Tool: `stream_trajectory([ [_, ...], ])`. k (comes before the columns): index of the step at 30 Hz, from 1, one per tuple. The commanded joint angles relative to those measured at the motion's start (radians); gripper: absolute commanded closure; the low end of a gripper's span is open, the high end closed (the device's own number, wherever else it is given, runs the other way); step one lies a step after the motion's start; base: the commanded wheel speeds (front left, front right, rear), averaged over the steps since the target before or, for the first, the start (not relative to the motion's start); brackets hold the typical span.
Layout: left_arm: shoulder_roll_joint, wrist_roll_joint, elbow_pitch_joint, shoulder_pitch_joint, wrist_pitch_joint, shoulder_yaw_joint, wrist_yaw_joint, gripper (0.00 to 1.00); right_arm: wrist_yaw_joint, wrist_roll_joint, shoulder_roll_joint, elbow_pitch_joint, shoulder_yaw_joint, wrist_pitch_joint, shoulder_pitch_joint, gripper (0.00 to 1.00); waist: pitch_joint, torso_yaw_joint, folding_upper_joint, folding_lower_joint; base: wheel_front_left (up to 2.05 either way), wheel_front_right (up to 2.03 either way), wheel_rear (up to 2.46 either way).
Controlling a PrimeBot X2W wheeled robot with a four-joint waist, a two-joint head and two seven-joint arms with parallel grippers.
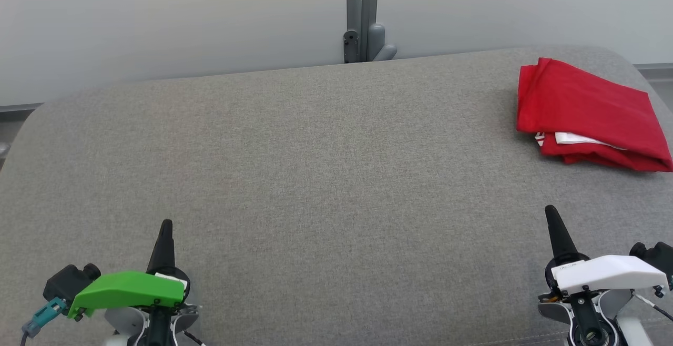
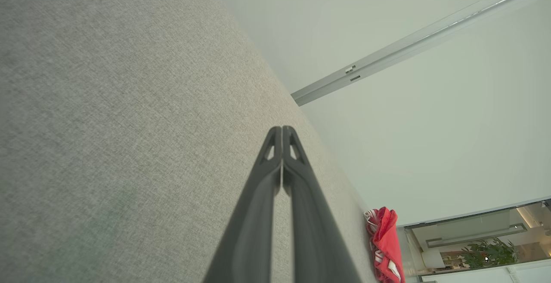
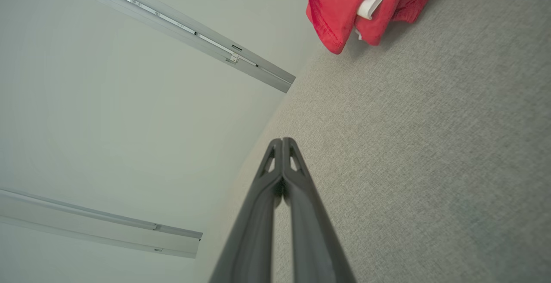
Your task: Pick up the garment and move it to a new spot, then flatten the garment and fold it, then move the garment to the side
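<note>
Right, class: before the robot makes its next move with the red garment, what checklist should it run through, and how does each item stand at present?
1. Garment folded: ok. It lies in a flat red stack with a white layer showing at one edge.
2. Garment at the side: ok. It sits at the far right of the grey surface.
3. Garment fully on the surface: cannot tell. Its right edge runs out of the head view.
4. Left claw free: ok. It is shut and holds nothing.
5. Right claw free: ok. It is shut, holds nothing and is apart from the garment.
</note>
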State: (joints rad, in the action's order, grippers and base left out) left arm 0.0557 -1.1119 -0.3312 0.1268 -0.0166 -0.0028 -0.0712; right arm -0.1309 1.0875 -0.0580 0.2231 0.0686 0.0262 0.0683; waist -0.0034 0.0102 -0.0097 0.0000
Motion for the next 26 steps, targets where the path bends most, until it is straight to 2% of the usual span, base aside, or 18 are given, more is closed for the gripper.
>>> stream_trajectory([
  [1,0.002,-0.020,0.005,0.029,0.008,0.007,-0.007,1.00,0.000,0.024,-0.007,-0.004,0.005,-0.006,0.022,1.00,0.000,0.000,0.0048,0.0000,0.00,0.00,0.00],
  [26,-0.001,-0.235,-0.013,0.068,0.069,0.044,-0.032,1.00,0.000,0.251,-0.007,0.022,0.036,-0.055,0.047,1.00,0.003,-0.004,0.0066,0.0000,0.00,0.00,0.00],
])
